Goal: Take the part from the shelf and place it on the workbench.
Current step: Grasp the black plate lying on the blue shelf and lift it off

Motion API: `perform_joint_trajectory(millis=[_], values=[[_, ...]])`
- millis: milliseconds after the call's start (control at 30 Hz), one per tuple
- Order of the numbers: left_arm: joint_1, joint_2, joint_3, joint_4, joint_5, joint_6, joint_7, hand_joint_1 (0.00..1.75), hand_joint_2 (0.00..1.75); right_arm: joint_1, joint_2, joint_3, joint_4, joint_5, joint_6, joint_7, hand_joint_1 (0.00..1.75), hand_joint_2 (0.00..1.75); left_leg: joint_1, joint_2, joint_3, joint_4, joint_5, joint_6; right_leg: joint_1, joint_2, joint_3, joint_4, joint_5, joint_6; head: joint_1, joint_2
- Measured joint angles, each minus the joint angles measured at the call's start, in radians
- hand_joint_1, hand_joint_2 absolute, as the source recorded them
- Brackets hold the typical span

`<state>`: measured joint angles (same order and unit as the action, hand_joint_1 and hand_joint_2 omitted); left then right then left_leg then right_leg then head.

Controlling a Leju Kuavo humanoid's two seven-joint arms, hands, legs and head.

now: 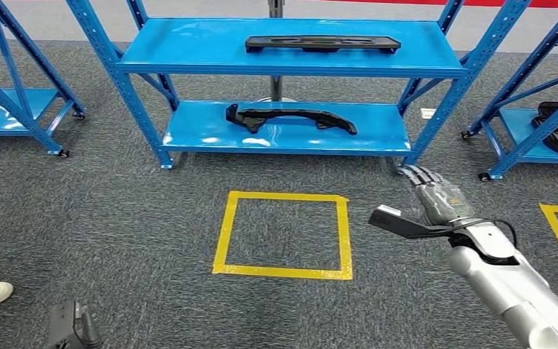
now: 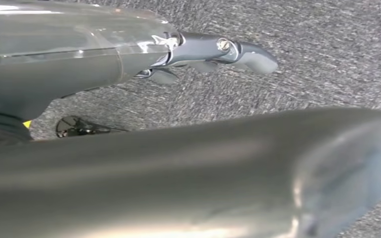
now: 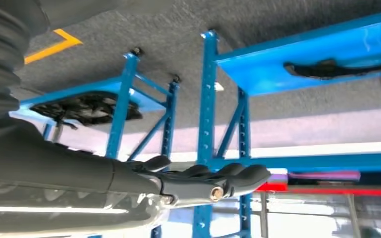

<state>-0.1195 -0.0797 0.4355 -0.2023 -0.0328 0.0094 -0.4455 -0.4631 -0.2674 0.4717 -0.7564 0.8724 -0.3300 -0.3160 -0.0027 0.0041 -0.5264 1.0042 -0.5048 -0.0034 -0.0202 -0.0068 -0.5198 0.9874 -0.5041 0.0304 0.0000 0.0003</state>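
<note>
Right hand (image 1: 436, 196), lower right of the head view: raised on its silver arm, fingers extended forward and holding nothing; the right wrist view likewise shows them (image 3: 218, 178) lying straight and close together, empty. Step in hand, as judged: the approach to the shelf, before any grasp.

Candidate parts: a curved black part (image 1: 290, 118) lies flat on the lower shelf board (image 1: 378, 138) at centre frame, and a long straight black part (image 1: 322, 44) lies on the upper shelf board (image 1: 189, 43) at top centre. Both are well apart from the hand. Which of the two the task means cannot be told.

Blue rack (image 1: 127, 94) stands beyond a yellow taped square (image 1: 221, 233) on grey carpet.

Left hand (image 2: 213, 52): seen over carpet in the left wrist view, fingers lying fairly straight with nothing in them.

Next move, as judged: close the distance to the rack, carry the right hand over the chosen part, and spread the fingers to span its narrow body.
</note>
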Motion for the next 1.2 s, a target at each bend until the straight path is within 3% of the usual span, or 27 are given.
perform_joint_trajectory(millis=[67,167,200,233,267,333,367,433,533,600,667,700,733,767,833,867,900,1067,1133,1200], values=[[-0.004,-0.004,0.0,0.0,-0.009,0.0,-0.005,0.0,0.0,0.019,-0.018,-0.007,-0.038,-0.01,-0.017,-0.005,0.0,1.75,0.009,0.002,0.007,-0.014,0.006,0.008,0.004,0.001,-0.021,0.038,-0.021,0.003,0.001,0.0],[-0.009,-0.007,-0.001,0.0,-0.02,-0.004,-0.007,0.0,0.0,0.058,-0.042,-0.019,-0.086,-0.02,-0.023,-0.015,0.0,1.75,0.018,0.002,0.011,-0.019,0.007,0.012,0.001,0.002,-0.13,0.23,-0.091,0.008,0.003,0.0],[-0.008,-0.007,-0.002,0.0,-0.023,-0.006,-0.006,0.0,0.0,0.073,-0.048,-0.021,-0.1,-0.022,-0.024,-0.018,0.0,1.75,0.02,0.001,0.012,-0.019,0.005,0.01,-0.002,0.002,-0.165,0.28,-0.097,0.011,0.003,0.0],[-0.008,-0.007,-0.002,0.0,-0.026,-0.007,-0.005,0.0,0.0,0.087,-0.053,-0.023,-0.112,-0.023,-0.024,-0.021,0.0,1.75,0.024,-0.001,0.013,-0.017,0.001,0.007,-0.005,0.002,-0.184,0.294,-0.082,0.014,0.003,0.0],[-0.008,-0.008,-0.002,0.0,-0.027,-0.008,-0.004,0.0,0.0,0.098,-0.057,-0.024,-0.124,-0.024,-0.025,-0.025,0.0,1.75,0.03,-0.003,0.016,-0.013,-0.004,0.0,-0.009,0.002,-0.184,0.267,-0.046,0.019,0.003,0.0],[-0.008,-0.006,-0.002,0.0,-0.028,-0.009,-0.003,0.0,0.0,0.109,-0.063,-0.026,-0.142,-0.022,-0.026,-0.029,0.0,1.75,0.04,-0.006,0.019,0.002,-0.022,-0.019,-0.02,0.002,-0.146,0.147,0.037,0.034,0.004,0.0],[-0.008,-0.005,-0.002,0.0,-0.029,-0.009,-0.003,0.0,0.0,0.111,-0.065,-0.028,-0.147,-0.021,-0.026,-0.031,0.0,1.75,0.041,-0.007,0.017,0.014,-0.032,-0.029,-0.023,0.003,-0.127,0.096,0.055,0.038,0.005,0.0],[-0.006,-0.003,-0.002,0.0,-0.029,-0.009,-0.002,0.0,0.0,0.116,-0.067,-0.03,-0.153,-0.018,-0.025,-0.032,0.0,1.75,0.037,-0.009,0.008,0.026,-0.041,-0.044,-0.023,0.005,-0.115,0.069,0.045,0.036,0.005,0.0],[-0.003,-0.004,-0.002,0.0,-0.029,-0.009,-0.003,0.0,0.0,0.118,-0.069,-0.032,-0.16,-0.014,-0.023,-0.039,0.0,1.75,0.038,-0.007,0.004,0.037,-0.048,-0.054,-0.024,0.006,-0.113,0.076,0.031,0.012,-0.001,0.0],[-0.004,-0.004,-0.002,0.0,-0.029,-0.009,-0.003,0.0,0.0,0.106,-0.068,-0.034,-0.162,-0.011,-0.019,-0.042,0.0,1.75,0.037,-0.006,-0.03,0.112,-0.081,-0.056,-0.026,0.006,-0.105,0.075,0.024,0.0,-0.003,0.0],[-0.004,-0.004,-0.002,0.0,-0.029,-0.009,-0.004,0.0,0.0,0.092,-0.067,-0.033,-0.163,-0.01,-0.016,-0.046,0.0,1.75,0.032,-0.006,-0.11,0.255,-0.128,-0.053,-0.023,0.006,-0.097,0.075,0.019,-0.008,-0.005,0.0],[-0.003,-0.004,-0.002,0.0,-0.029,-0.009,-0.004,0.0,0.0,0.087,-0.066,-0.033,-0.163,-0.01,-0.015,-0.049,0.0,1.75,0.03,-0.006,-0.148,0.314,-0.139,-0.052,-0.02,0.006,-0.093,0.075,0.015,-0.011,-0.005,0.0],[-0.003,-0.004,-0.002,0.0,-0.029,-0.009,-0.003,0.0,0.0,0.085,-0.065,-0.032,-0.163,-0.009,-0.015,-0.052,0.0,1.75,0.028,-0.006,-0.172,0.339,-0.13,-0.049,-0.019,0.006,-0.088,0.075,0.012,-0.013,-0.006,0.0],[-0.002,-0.004,-0.002,0.0,-0.03,-0.009,-0.003,0.0,0.0,0.083,-0.065,-0.031,-0.163,-0.009,-0.015,-0.054,0.0,1.75,0.027,-0.006,-0.177,0.324,-0.1,-0.046,-0.017,0.007,-0.08,0.075,0.007,-0.014,-0.006,0.0],[-0.003,-0.004,-0.002,0.0,-0.031,-0.009,-0.002,0.0,0.0,0.078,-0.064,-0.03,-0.163,-0.008,-0.015,-0.057,0.0,1.75,0.025,-0.006,-0.145,0.209,-0.013,-0.039,-0.018,0.009,-0.064,0.075,-0.004,-0.01,-0.006,0.0],[-0.003,-0.004,-0.002,0.0,-0.033,-0.009,-0.002,0.0,0.0,0.074,-0.064,-0.03,-0.163,-0.008,-0.015,-0.057,0.0,1.75,0.023,-0.007,-0.125,0.149,0.017,-0.037,-0.016,0.01,-0.058,0.075,-0.008,-0.006,-0.006,0.0],[-0.004,-0.004,-0.002,0.0,-0.034,-0.009,-0.001,0.0,0.0,0.072,-0.064,-0.029,-0.163,-0.008,-0.015,-0.058,0.0,1.75,0.022,-0.007,-0.111,0.108,0.03,-0.033,-0.014,0.011,-0.057,0.075,-0.011,-0.001,-0.006,0.0],[-0.007,-0.004,-0.002,0.0,-0.044,-0.018,0.002,0.0,0.0,0.068,-0.065,-0.024,-0.177,-0.007,-0.016,-0.052,0.0,1.75,0.02,-0.011,-0.102,0.069,0.02,-0.004,-0.012,0.01,-0.064,0.077,-0.019,0.021,-0.002,0.0],[-0.012,-0.004,-0.002,-0.001,-0.048,-0.021,0.002,0.0,0.0,0.065,-0.067,-0.023,-0.186,-0.007,-0.015,-0.048,0.0,1.75,0.021,-0.011,-0.097,0.064,0.019,0.007,-0.01,0.009,-0.112,0.165,-0.059,0.023,0.0,0.0],[-0.014,-0.004,-0.003,-0.001,-0.051,-0.023,0.002,0.0,0.0,0.066,-0.068,-0.022,-0.191,-0.007,-0.013,-0.043,0.0,1.75,0.017,-0.011,-0.094,0.063,0.014,0.016,-0.007,0.009,-0.186,0.29,-0.096,0.023,0.0,0.0]])
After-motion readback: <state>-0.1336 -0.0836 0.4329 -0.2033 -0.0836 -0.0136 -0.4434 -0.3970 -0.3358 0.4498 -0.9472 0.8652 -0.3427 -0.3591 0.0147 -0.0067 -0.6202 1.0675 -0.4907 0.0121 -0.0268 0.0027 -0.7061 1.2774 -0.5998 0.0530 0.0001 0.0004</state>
